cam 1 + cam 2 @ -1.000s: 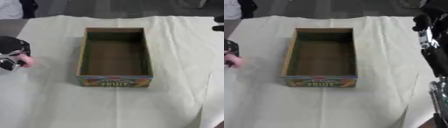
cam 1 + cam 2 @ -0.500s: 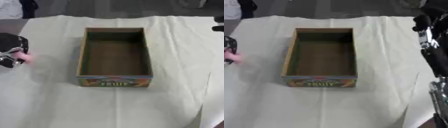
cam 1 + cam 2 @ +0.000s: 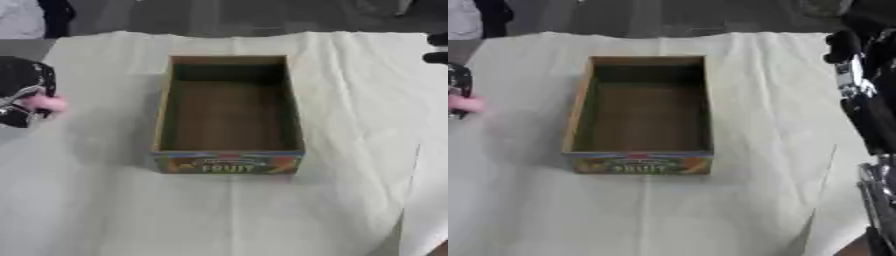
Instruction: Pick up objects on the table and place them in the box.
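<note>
A small pink object (image 3: 47,104) shows at the table's far left, held in my left hand (image 3: 21,92), whose black fingers curl round it. It hangs left of the cardboard box (image 3: 229,162), an open oblong box with "FRUIT" printed on its near wall and nothing showing inside it. My right hand (image 3: 843,46) is up at the right edge, beyond the box's far right corner, with its arm running down the right side of the right eye view. How its fingers stand cannot be made out.
A pale creased cloth (image 3: 105,200) covers the whole table. Dark floor and a person's clothing (image 3: 26,17) lie past the far edge. My right arm (image 3: 877,125) takes up the right margin.
My left hand with the pink object has shifted a little up in the picture, staying at the left edge. The box and my right arm have not moved.
</note>
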`<state>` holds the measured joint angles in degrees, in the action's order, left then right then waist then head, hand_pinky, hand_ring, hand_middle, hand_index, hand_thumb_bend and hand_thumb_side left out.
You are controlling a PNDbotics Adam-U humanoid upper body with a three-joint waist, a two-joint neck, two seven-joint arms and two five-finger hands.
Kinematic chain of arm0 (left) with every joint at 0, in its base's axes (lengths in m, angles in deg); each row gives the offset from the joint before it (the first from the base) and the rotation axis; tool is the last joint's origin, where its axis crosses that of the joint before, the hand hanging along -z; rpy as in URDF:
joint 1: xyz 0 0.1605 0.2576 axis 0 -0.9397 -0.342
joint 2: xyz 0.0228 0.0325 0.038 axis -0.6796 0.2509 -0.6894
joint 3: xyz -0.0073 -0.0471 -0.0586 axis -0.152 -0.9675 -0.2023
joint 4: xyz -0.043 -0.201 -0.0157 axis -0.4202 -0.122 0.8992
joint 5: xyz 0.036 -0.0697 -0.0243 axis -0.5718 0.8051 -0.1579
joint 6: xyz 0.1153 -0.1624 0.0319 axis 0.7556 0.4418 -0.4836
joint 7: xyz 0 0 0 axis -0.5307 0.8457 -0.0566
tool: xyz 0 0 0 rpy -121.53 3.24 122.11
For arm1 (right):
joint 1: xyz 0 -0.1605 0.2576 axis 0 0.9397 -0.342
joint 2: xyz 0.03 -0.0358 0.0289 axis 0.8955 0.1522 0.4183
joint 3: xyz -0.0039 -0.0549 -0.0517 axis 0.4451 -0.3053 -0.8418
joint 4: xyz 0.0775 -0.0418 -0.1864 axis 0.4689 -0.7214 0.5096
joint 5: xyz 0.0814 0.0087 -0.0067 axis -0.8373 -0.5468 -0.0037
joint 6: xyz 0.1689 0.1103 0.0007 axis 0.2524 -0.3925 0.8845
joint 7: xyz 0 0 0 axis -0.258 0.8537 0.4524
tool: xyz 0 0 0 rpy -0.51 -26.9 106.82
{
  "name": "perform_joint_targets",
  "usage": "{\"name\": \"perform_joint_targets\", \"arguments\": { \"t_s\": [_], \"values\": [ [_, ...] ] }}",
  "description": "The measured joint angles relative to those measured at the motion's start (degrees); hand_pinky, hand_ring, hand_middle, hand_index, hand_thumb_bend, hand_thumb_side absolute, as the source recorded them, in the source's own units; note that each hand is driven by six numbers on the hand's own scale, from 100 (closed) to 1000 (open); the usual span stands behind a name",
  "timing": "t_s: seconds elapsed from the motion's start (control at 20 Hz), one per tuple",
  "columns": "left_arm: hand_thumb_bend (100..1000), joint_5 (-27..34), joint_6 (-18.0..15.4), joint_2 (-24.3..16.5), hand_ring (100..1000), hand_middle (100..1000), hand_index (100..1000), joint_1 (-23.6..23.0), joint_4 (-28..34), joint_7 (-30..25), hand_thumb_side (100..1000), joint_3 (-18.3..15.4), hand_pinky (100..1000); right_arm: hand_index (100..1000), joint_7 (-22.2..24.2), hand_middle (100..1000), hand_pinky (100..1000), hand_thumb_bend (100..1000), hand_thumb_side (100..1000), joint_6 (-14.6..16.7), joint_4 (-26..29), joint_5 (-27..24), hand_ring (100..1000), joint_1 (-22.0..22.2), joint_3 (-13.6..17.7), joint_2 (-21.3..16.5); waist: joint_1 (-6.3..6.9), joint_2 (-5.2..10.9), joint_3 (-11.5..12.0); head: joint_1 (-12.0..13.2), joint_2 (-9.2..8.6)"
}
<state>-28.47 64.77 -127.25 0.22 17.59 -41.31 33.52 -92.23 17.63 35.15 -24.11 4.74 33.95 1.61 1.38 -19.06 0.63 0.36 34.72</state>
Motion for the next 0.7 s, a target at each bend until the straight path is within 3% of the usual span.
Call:
{"name": "perform_joint_targets", "arguments": {
  "t_s": [0.05,0.1,0.15,0.7],
  "values": [
    [100,0.74,0.21,-0.03,709,644,488,0.02,0.9,-0.03,124,-0.17,689,797,0.0,601,675,289,686,0.0,0.0,0.0,743,0.0,0.0,0.0,0.04,0.05,0.03,-0.03,0.08],
    [100,1.5,0.39,-0.04,708,643,486,0.06,1.84,-0.16,184,-0.36,690,797,0.0,601,675,285,681,0.0,0.0,0.0,743,0.01,0.0,0.0,0.12,0.08,0.04,-0.05,0.27],
    [100,2.22,0.59,-0.05,705,641,486,0.2,2.86,-0.32,128,-0.44,689,797,0.0,602,675,288,682,0.0,0.0,0.0,743,0.01,0.0,0.0,0.21,0.15,0.05,-0.07,0.45],
    [100,11.01,2.17,-0.64,680,614,477,3.06,14.19,-4.55,146,0.11,682,798,0.11,602,675,281,679,0.08,0.0,0.0,744,0.34,-0.02,0.0,0.83,1.13,0.03,-0.24,1.44]
  ]
}}
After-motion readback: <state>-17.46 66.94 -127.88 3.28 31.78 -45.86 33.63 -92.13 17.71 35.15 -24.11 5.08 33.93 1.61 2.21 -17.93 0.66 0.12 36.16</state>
